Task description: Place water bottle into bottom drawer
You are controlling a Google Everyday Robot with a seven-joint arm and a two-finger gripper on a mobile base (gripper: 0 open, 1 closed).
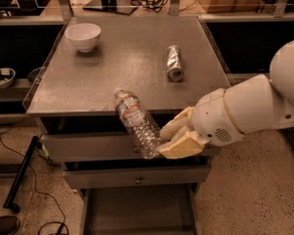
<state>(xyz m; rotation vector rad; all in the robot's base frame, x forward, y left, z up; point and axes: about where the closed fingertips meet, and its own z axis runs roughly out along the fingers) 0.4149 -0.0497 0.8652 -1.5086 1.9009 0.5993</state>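
1. If you start at the far left, a dark shoe (2, 224) rests on the speckled floor (34, 199).
2. Next comes a white bowl (82, 35), which sits upright on the back left part of the grey table (88, 92).
3. Near the middle is the water bottle (136, 122). It is up in the air and tilted, with its white cap up and to the left, over the front edge of the table. Its lower end hangs in front of the top drawer (88, 147).
4. Below it is a second drawer (108, 178) with a small round knob (138, 179).
5. Lowest of all is the bottom drawer (137, 212). It is pulled out, its flat grey floor shows, and the bottle is above it, not in it.
6. A silver can (174, 62) lies on its side on the right part of the table, well apart from the bowl.
7. My claw (162, 142) is in front of the table, squeezed tight on the lower end of the bottle, with one finger above it and one below.
8. My big white arm (255, 106) comes in from the right.
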